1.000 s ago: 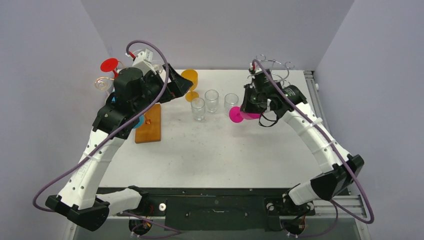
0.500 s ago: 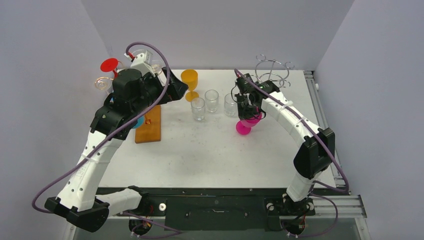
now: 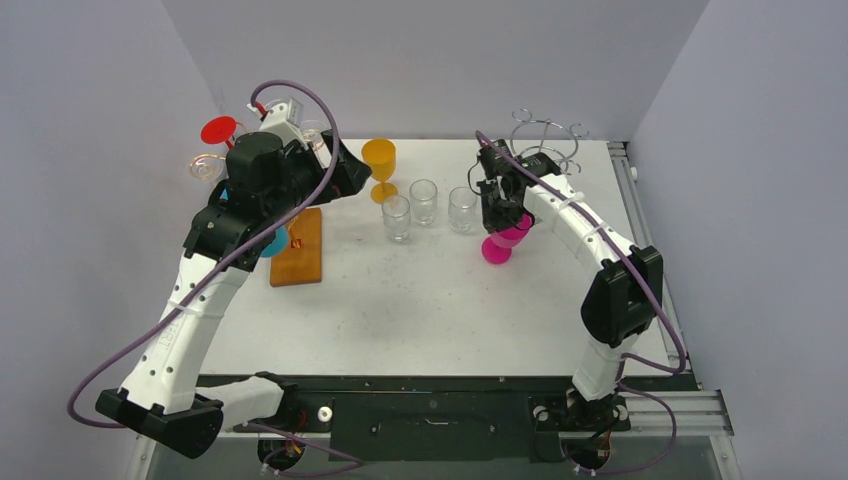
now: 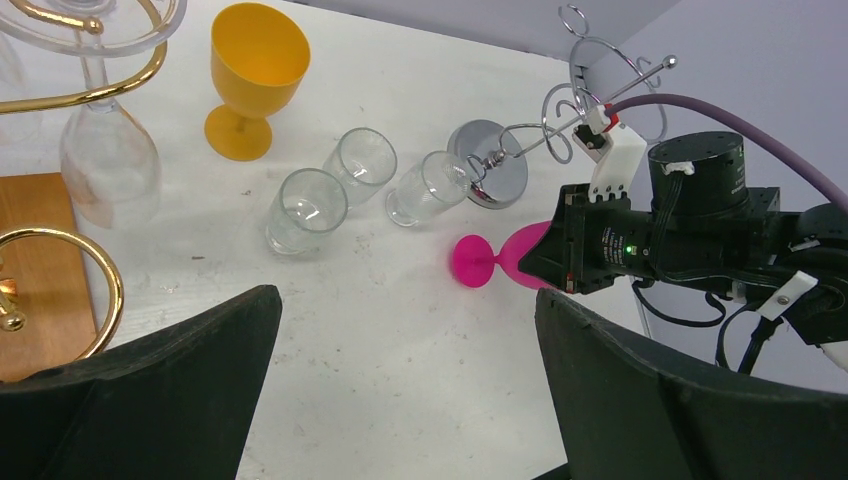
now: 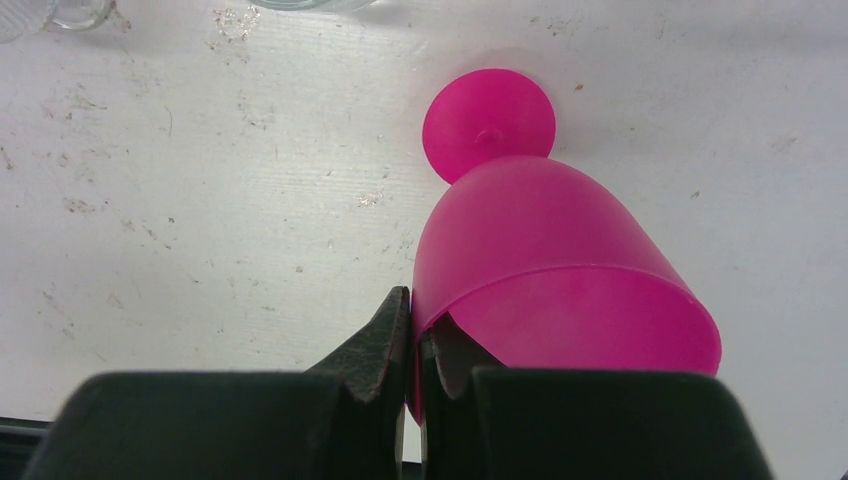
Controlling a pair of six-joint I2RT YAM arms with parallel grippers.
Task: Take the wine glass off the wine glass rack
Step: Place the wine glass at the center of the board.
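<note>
My right gripper [image 5: 412, 300] is shut on the rim of the pink wine glass [image 5: 560, 270], one finger inside the bowl and one outside. The glass [image 3: 498, 245] hangs tilted, its round foot [image 5: 488, 125] pointing down and close to the white table; whether it touches I cannot tell. The silver wire wine glass rack [image 3: 545, 140] stands behind it at the back right, with its chrome base [image 4: 490, 175] showing in the left wrist view. My left gripper [image 4: 407, 300] is open and holds nothing, up near the orange goblet [image 3: 380, 165].
Three clear tumblers [image 3: 397, 215] [image 3: 424, 200] [image 3: 462, 208] stand in a row left of the pink glass. A gold rack on a wooden base [image 3: 298, 245] at the left carries hanging clear glasses [image 4: 108, 150] and a red one [image 3: 218, 130].
The right arm carried the pink glass away from the silver rack, turned it foot-down and lowered it towards the table. The left arm barely moved.
</note>
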